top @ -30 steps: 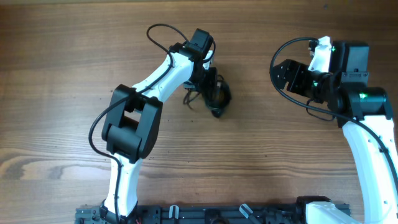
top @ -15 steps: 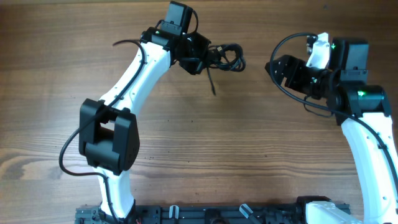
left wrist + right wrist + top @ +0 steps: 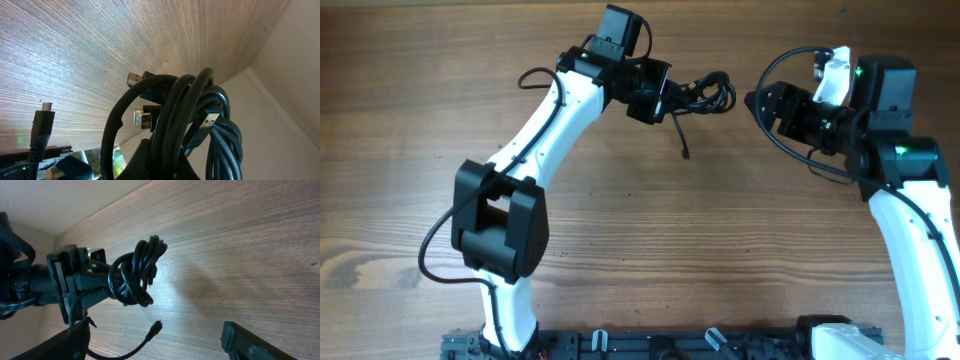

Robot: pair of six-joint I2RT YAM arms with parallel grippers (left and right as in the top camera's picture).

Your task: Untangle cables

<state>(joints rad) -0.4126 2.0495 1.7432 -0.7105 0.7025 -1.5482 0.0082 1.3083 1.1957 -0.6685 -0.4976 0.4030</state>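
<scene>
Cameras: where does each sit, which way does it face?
Overhead: above the table, straight down; left arm, right arm, left tool gripping the cables, right tool open.
Left wrist: on the left arm, close on the gripped cables, table behind; own tool barely visible.
Right wrist: on the right arm, facing the left tool and cables; own fingers at bottom edge.
Shared: all three show the cables.
</scene>
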